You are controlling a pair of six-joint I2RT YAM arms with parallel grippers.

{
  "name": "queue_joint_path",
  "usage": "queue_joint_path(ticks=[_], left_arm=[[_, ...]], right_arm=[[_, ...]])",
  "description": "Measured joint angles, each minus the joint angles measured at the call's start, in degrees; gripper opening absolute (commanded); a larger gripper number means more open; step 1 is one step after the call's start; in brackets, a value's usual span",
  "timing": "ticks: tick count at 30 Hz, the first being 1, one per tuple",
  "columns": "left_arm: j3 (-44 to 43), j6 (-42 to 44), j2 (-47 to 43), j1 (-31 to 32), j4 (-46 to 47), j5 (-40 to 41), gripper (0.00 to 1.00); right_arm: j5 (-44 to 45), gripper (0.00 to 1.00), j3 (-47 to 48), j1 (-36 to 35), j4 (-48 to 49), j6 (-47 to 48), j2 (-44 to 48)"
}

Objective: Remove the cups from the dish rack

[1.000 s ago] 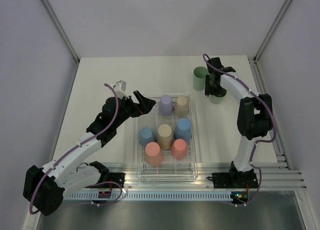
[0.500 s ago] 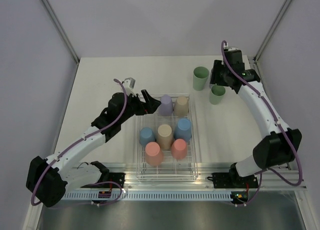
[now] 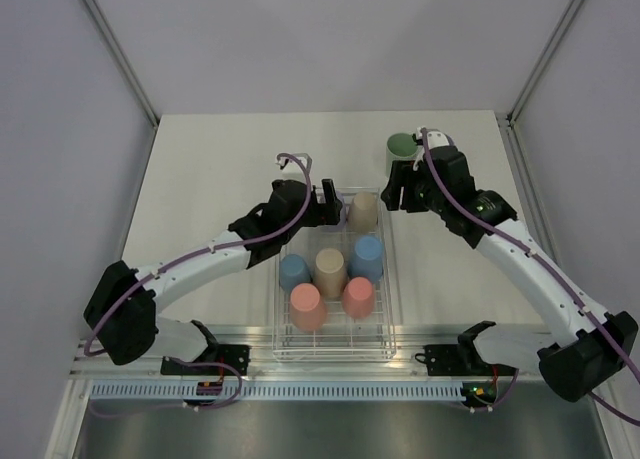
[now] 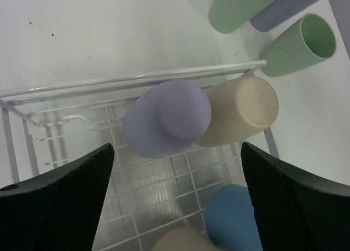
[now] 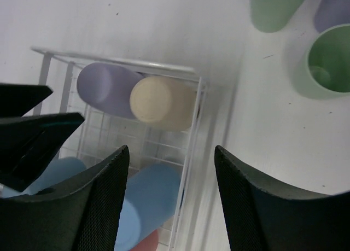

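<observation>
Within the last second both arms have swung in over the far end of the dish rack point(image 3: 386, 279). The left gripper point(image 4: 176, 147) now hangs above the purple cup point(image 4: 167, 118), jaws wide apart on either side of it. The right gripper point(image 5: 170, 152), also spread and empty, has left the green cups point(image 5: 328, 59) standing on the worktop point(image 3: 220, 159) at upper right and faces the beige cup point(image 5: 161, 103). Seven cups look still racked, so I'd expect a pick next.
</observation>
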State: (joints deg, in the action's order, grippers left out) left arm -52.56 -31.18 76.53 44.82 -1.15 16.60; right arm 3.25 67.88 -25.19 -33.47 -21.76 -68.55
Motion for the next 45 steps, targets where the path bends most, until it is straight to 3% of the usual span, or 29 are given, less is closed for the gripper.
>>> queue_joint_path(ticks=[2,11,20,23,24,27,35,39,45], left_arm=[[-1.79,0.07,3.1,1.36,-0.11,3.61,1.0],[-9.27,0.13,16.68,4.46,-0.09,13.29,0.98],[-13.07,0.13,22.34,4.76,-0.52,20.0,0.84],[-13.6,0.07,23.3,4.81,-0.46,21.31,0.62],[-13.62,0.13,23.39,4.83,-0.37,21.44,0.41],[-13.81,0.26,23.37,4.83,-0.22,21.97,0.03],[-8.52,-0.31,15.61,5.49,-2.27,21.86,0.02],[-3.21,-0.68,3.32,5.57,-0.66,21.22,0.02],[8.55,-3.56,-16.61,3.74,10.14,14.8,0.02]], right_arm=[[-0.2,0.69,-1.09,-3.34,0.44,-0.55,0.92],[-0.17,0.69,-4.13,-5.42,2.08,-1.2,3.32],[0.0,0.69,-5.66,-5.46,2.95,-1.18,4.87],[-0.02,0.69,-6.34,-5.46,3.1,-1.18,4.87],[-0.02,0.69,-6.56,-5.46,3.1,-1.18,4.87],[-0.02,0.69,-6.73,-5.44,3.13,-1.18,4.87],[-0.92,0.71,-9.77,-5.44,6.45,-1.73,6.54],[-4.09,0.75,-12.72,-5.46,11.34,-3.17,6.8],[-12.59,0.76,-19.89,-5.44,23.45,-7.67,6.99]])
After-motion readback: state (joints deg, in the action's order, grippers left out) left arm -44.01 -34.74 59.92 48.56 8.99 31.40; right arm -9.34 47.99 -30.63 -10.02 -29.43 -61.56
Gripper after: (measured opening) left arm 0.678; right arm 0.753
